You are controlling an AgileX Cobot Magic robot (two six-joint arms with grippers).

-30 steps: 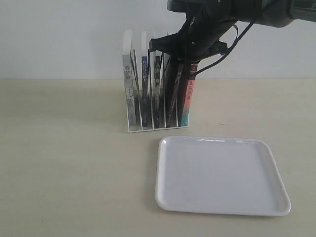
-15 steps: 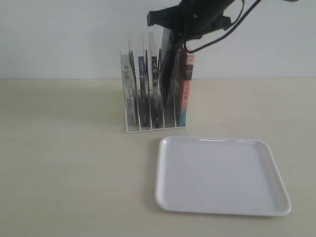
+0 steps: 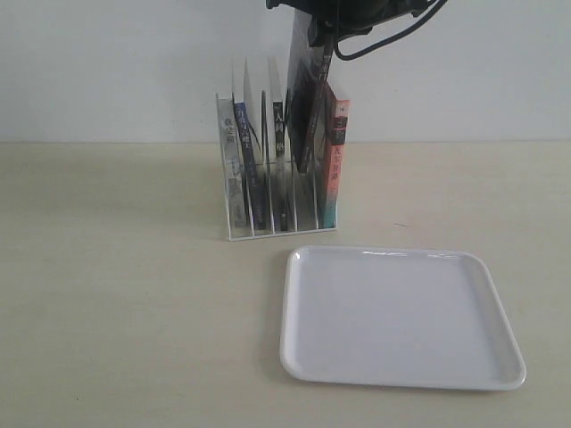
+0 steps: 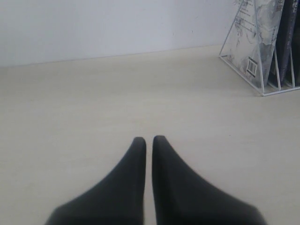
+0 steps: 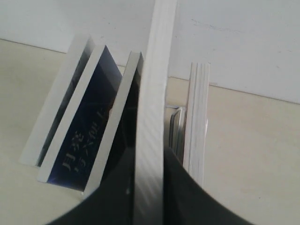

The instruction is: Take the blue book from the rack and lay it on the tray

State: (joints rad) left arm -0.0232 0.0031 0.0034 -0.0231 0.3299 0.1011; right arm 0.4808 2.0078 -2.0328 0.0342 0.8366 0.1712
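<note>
My right gripper [image 3: 323, 27] hangs at the top of the exterior view, shut on the upper edge of a dark-spined book [image 3: 303, 98]. That book is lifted partway out of the white wire rack [image 3: 268, 234]. In the right wrist view its white page edge [image 5: 152, 117] runs between my fingers [image 5: 112, 197]. The blue book [image 3: 243, 143] with a white Chinese title [image 5: 86, 136] still leans in a slot near the rack's left end. The white tray [image 3: 401, 316] lies in front of the rack, to the right. My left gripper [image 4: 149, 139] is shut and holds nothing.
A red-and-teal-spined book [image 3: 335, 160] stands in the rack's right end slot, just beside the lifted book. A grey-white book [image 3: 234, 178] and a black-spined one [image 3: 280, 169] fill other slots. The rack's corner [image 4: 243, 70] shows far off in the left wrist view.
My right gripper has risen, drawing the dark-spined book partway out of its slot. The rack shifted slightly and the blue book now leans.
</note>
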